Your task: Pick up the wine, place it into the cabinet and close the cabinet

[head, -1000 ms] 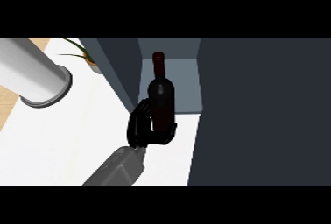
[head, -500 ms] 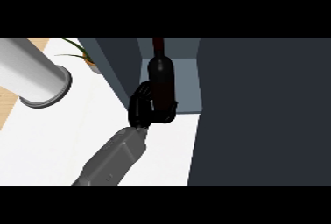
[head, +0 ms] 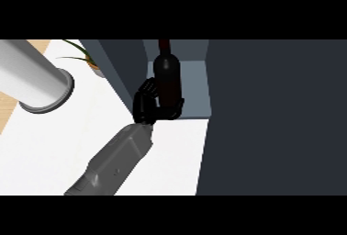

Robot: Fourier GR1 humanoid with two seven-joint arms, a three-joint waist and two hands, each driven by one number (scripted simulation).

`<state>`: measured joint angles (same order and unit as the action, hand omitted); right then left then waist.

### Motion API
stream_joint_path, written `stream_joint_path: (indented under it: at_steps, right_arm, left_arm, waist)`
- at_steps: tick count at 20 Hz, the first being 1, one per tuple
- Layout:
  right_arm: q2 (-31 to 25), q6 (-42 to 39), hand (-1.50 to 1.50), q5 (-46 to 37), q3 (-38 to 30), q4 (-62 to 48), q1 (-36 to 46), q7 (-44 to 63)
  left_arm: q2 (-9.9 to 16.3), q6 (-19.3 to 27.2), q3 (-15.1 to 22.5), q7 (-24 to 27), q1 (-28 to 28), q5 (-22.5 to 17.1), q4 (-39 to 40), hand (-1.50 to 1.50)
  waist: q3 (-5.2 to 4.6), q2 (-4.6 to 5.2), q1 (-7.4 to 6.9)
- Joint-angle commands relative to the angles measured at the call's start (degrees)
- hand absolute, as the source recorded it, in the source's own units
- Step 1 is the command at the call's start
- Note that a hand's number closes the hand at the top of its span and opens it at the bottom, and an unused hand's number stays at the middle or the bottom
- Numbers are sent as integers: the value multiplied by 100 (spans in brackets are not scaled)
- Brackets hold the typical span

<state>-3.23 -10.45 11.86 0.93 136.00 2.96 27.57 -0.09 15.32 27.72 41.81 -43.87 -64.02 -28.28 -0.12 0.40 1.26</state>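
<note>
Wine grasped by a hand at the cabinet opening.

The dark bottle is held upright, its lower part wrapped by the curled black fingers and thumb, its neck pointing toward the top of the view. The bottle is seen over the cabinet's pale blue-grey floor, between a dark side wall on the left and the large dark door on the right. The grey forearm is stretched across the white counter from the lower edge. Which arm it is cannot be told. A big grey cylinder and a small plant are seen at upper left.
</note>
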Motion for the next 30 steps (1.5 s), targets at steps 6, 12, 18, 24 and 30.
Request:
stream_joint_path:
  at_steps: [6, 12, 18, 24, 30]
  right_arm:
    - [95, 92, -150, -201, 240, -144, 217, 15]
    - [98, 73, -150, 63, 229, 258, 2, 129]
    - [169, -152, -150, -234, 535, -281, -1, -323]
    - [118, 10, -150, -171, 368, -236, 294, -84]
    - [189, -42, -150, -92, 488, -250, 259, -169]
  left_arm:
    - [36, 144, -539, -574, -1433, -158, 882, 150]
    - [8, 146, -298, -771, -1454, -276, 1152, 150]
    - [8, 294, -233, -598, -1524, -467, 1161, 150]
    - [9, 45, -124, -471, -1369, -587, 1278, 150]
    - [9, 430, 368, -431, -1138, -900, 812, 150]
  waist:
    - [6, 26, 59]
    - [4, 49, 269]
    - [4, 103, 395]
    - [0, 110, 394]
    - [0, 125, 603]
